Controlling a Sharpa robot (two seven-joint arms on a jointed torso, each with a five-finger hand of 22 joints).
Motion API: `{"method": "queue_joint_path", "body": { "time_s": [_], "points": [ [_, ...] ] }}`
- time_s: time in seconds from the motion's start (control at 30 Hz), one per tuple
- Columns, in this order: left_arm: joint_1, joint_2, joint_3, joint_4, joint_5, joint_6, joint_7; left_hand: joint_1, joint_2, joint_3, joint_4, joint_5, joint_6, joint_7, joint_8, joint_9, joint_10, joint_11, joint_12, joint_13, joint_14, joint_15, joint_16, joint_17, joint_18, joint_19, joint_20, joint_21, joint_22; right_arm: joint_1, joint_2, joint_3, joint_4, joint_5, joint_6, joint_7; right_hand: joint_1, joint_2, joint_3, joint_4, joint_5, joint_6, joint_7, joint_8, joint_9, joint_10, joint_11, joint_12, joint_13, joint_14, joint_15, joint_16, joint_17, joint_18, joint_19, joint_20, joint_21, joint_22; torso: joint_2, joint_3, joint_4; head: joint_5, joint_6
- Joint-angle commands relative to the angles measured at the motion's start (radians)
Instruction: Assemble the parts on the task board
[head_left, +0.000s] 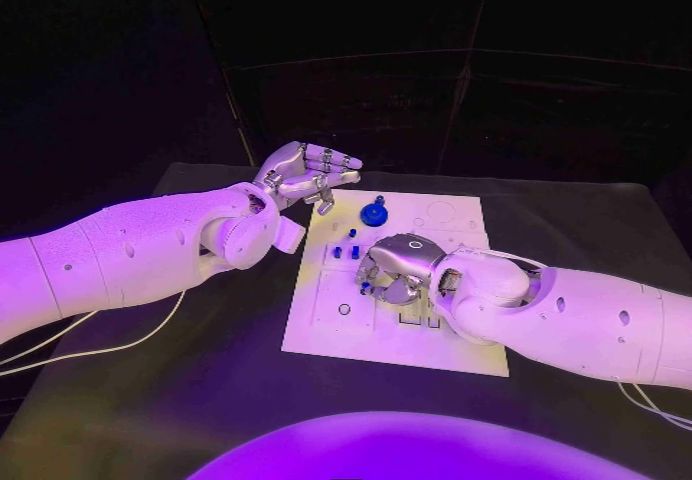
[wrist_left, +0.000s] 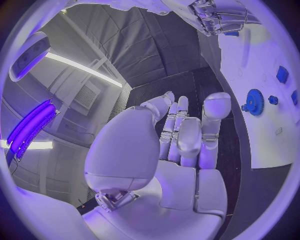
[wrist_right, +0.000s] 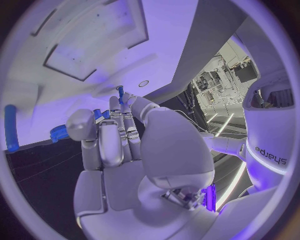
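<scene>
On the black table (head_left: 188, 400), the white rectangular task board (head_left: 329, 330) lies at the middle, with both white arms reaching in over it. Near its far edge sits a round blue gear-like part (head_left: 375, 214) — the left wrist view shows its toothed rim (wrist_left: 253, 102) plainly, lying flat on the white surface. Just nearer than that, a few small blue pegs (head_left: 345, 250) stand or lie on the board close to the right hand; I cannot tell which are seated in holes.

The silver left hand (head_left: 306, 176) hangs above the board's far left corner, off to the side of the gear and apart from it. Its fingers (wrist_left: 187, 135) are loosely curled, slightly spread, and hold nothing.

The silver right hand (head_left: 397, 268) is down over the middle of the board, palm turned toward the surface. In the right wrist view its fingers (wrist_right: 112, 142) lie close together, pointing at the board, and a small blue piece (wrist_right: 120, 94) shows right at their tips — touching them, it seems, but whether it is pinched or only stands on the board I cannot tell. A blue peg (wrist_right: 10, 127) lies off to one side on the white surface.
</scene>
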Motion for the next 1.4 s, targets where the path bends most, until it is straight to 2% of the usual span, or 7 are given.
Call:
{"method": "queue_joint_path", "body": {
  "time_s": [0.03, 0.23, 0.63, 1.03, 1.2, 1.4],
  "points": [
    [0.001, 0.001, 0.001, 0.000, 0.004, 0.012, 0.001, 0.000, 0.006, -0.007, -0.001, 0.005, 0.000, 0.008, 0.001, -0.002, 0.002, 0.007, -0.005, 0.001, -0.007, 0.001, -0.004, -0.001, 0.018, -0.007, -0.002, -0.006, -0.001, 0.001, 0.002, 0.000, -0.001, -0.005, -0.012, 0.009, -0.005, -0.003, 0.004, -0.001, 0.000, 0.004, 0.002, -0.004, 0.000, 0.008, 0.002, -0.005, 0.001, 0.044, -0.003, 0.005, 0.001, -0.006, -0.004, -0.001, 0.003, 0.001, 0.000, 0.0005, 0.0001, 0.001, -0.001],
    [0.001, 0.003, 0.001, -0.001, 0.004, 0.014, -0.001, 0.000, 0.006, -0.007, -0.001, 0.005, 0.000, 0.008, 0.001, -0.002, 0.002, 0.007, -0.005, 0.001, -0.007, 0.001, -0.004, -0.001, 0.018, -0.007, -0.002, -0.006, -0.001, 0.000, 0.004, 0.000, -0.005, -0.005, -0.008, 0.009, -0.005, -0.003, 0.004, -0.001, 0.000, 0.004, 0.002, -0.004, 0.000, 0.008, 0.002, -0.005, 0.001, 0.044, -0.003, 0.005, 0.001, -0.006, -0.004, -0.001, 0.003, 0.001, 0.000, 0.0003, -0.0001, 0.001, -0.001],
    [0.001, 0.004, 0.001, -0.002, 0.004, 0.017, -0.003, 0.000, 0.006, -0.007, -0.001, 0.005, 0.000, 0.008, 0.001, -0.002, 0.002, 0.007, -0.005, 0.001, -0.007, 0.001, -0.004, -0.001, 0.018, -0.007, -0.002, -0.006, -0.001, 0.000, 0.009, 0.001, -0.012, -0.013, 0.047, -0.003, -0.005, -0.003, 0.005, -0.002, 0.001, 0.004, 0.002, -0.004, 0.000, 0.009, 0.002, -0.006, 0.001, 0.043, -0.003, 0.004, -0.001, -0.006, -0.005, -0.001, 0.002, 0.001, 0.000, 0.0005, 0.0000, 0.001, -0.003],
    [0.001, 0.005, 0.001, -0.002, 0.004, 0.019, -0.005, 0.000, 0.006, -0.007, -0.001, 0.005, 0.000, 0.008, 0.001, -0.002, 0.002, 0.007, -0.005, 0.001, -0.007, 0.001, -0.004, -0.001, 0.018, -0.007, -0.002, -0.006, -0.001, -0.001, 0.018, 0.000, -0.022, -0.021, 0.073, -0.013, -0.007, -0.005, 0.004, -0.001, -0.001, 0.005, 0.003, -0.004, 0.000, 0.009, 0.002, -0.007, 0.001, 0.043, -0.003, 0.004, -0.003, -0.006, -0.006, -0.001, 0.002, 0.000, 0.000, 0.0001, -0.0002, 0.000, -0.006],
    [0.001, 0.005, 0.001, -0.002, 0.004, 0.020, -0.006, 0.000, 0.006, -0.007, -0.001, 0.005, 0.000, 0.008, 0.001, -0.002, 0.002, 0.007, -0.005, 0.001, -0.007, 0.001, -0.004, -0.001, 0.018, -0.007, -0.002, -0.006, -0.001, -0.002, 0.021, 0.000, -0.024, -0.022, 0.079, -0.013, -0.016, -0.012, -0.001, 0.002, -0.008, -0.002, 0.006, -0.010, -0.002, 0.003, 0.005, -0.015, 0.000, 0.042, -0.001, 0.006, -0.002, -0.005, -0.013, 0.001, -0.002, -0.007, -0.001, -0.0003, -0.0003, -0.001, -0.007],
    [0.001, 0.004, 0.001, -0.002, 0.004, 0.021, -0.007, 0.001, 0.008, -0.009, -0.001, 0.005, 0.000, 0.008, 0.001, -0.002, 0.001, 0.007, -0.005, 0.001, -0.008, 0.001, -0.005, -0.004, 0.018, -0.008, -0.002, -0.009, -0.003, -0.003, 0.024, 0.000, -0.027, -0.023, 0.076, -0.006, -0.052, -0.039, -0.022, 0.020, -0.016, -0.037, 0.019, -0.021, -0.009, -0.037, 0.021, -0.044, -0.006, 0.039, 0.012, 0.004, -0.013, -0.003, -0.024, 0.011, -0.009, -0.019, -0.001, -0.0007, -0.0006, -0.002, -0.007]
  ]
}}
